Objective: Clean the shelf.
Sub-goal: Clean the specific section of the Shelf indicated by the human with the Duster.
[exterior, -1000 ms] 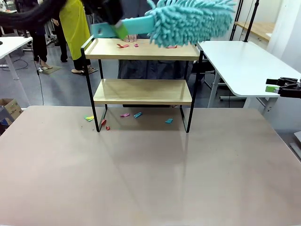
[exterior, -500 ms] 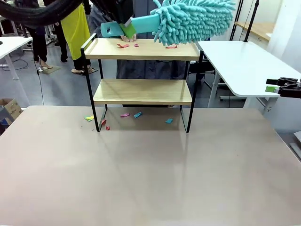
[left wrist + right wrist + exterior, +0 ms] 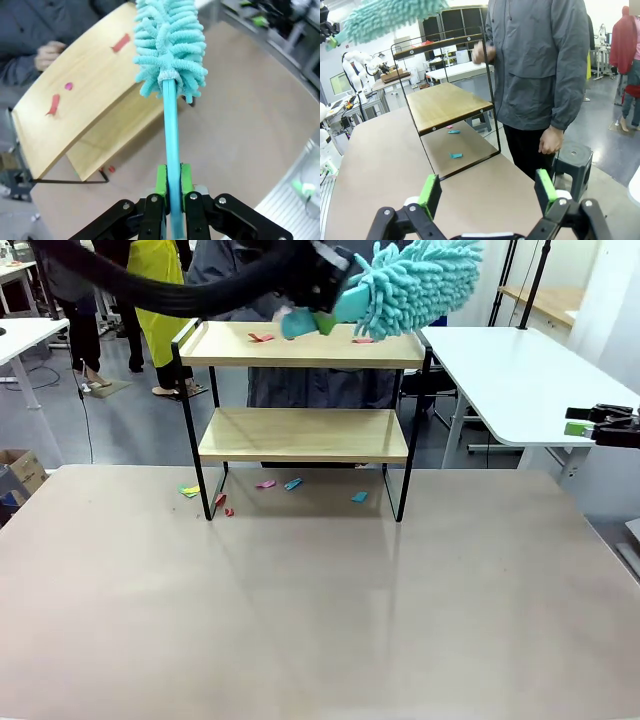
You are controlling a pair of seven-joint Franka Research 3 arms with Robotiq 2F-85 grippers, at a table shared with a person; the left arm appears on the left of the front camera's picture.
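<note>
My left tool point(image 3: 172, 181) is clamped on the teal handle of a fluffy duster point(image 3: 169, 45), held above the top board of the shelf point(image 3: 300, 435) — the mop head hangs over that board's right end. The shelf stands at the far middle of the table point(image 3: 320, 620), with red scraps point(image 3: 262, 337) on its top board and coloured scraps point(image 3: 292, 483) on the table beneath it. A person's hand point(image 3: 47, 52) is at the top board's far edge. At the right, my right tool point(image 3: 487, 195) hovers well apart from the shelf — fingers spread wide, holding nothing.
</note>
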